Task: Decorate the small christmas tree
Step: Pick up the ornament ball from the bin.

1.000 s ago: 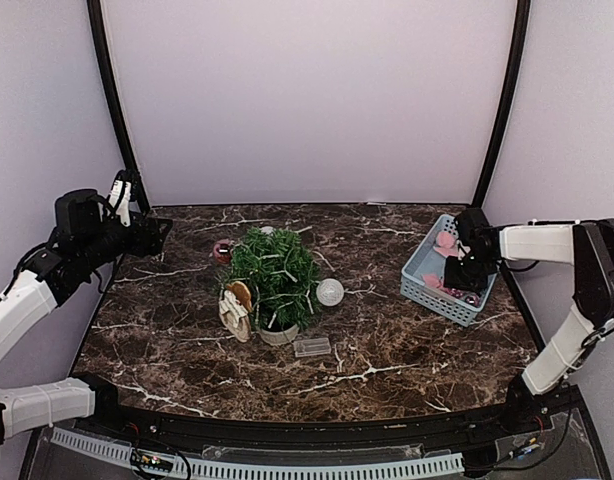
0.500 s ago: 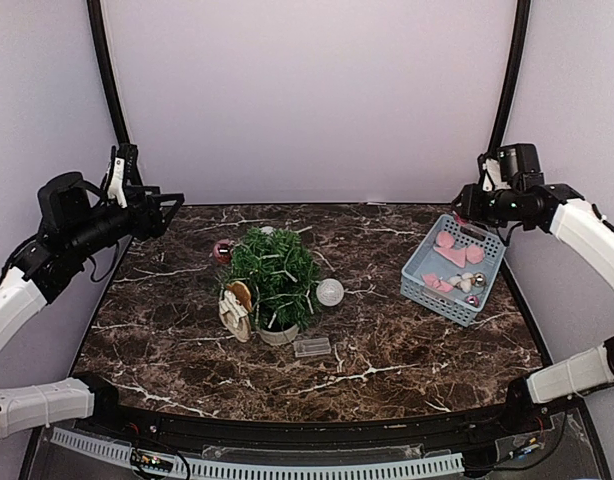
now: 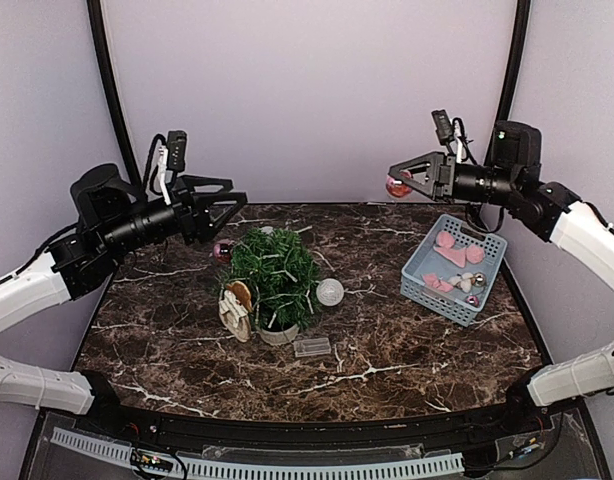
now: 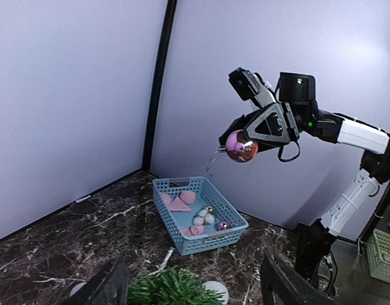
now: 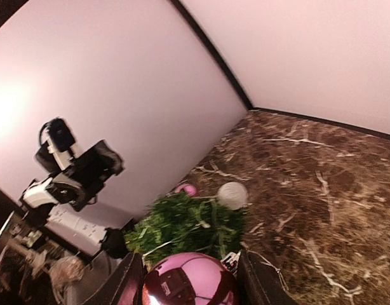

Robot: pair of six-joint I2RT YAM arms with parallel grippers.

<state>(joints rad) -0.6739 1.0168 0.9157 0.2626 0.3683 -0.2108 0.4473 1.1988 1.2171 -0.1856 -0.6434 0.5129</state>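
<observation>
- Holding a glossy magenta ball ornament (image 3: 396,186) between its fingers, the right gripper (image 3: 400,180) is hovering high over the dark marble-pattern table (image 3: 177,345), its jaws set part-way and closed on the ball.
- The left gripper (image 3: 230,204) is hovering with its jaws wide apart and nothing between them, pointing toward the right gripper.
- The small, bushy, dark-green artificial christmas tree (image 3: 275,272) is standing upright in its pale round pot (image 3: 278,335), below and just ahead of the left gripper, and below and well ahead of the right gripper.
- A tan-and-cream flat ornament (image 3: 235,305) is sitting against the tree's side. Whether it is hanging or only leaning cannot be told.
- A white ball (image 3: 330,291) is lying on the table just beside the tree, and a small pink ball (image 3: 223,250) is lying behind it. Neither appears to be hung.
- A blue plastic lattice basket (image 3: 437,300), below the right gripper, is holding pink heart shapes and a few small balls.
- Judgement: the task is standing at an early-to-middle stage. One decoration is being carried but not yet delivered, and the basket contents and loose balls are awaiting placement.
</observation>
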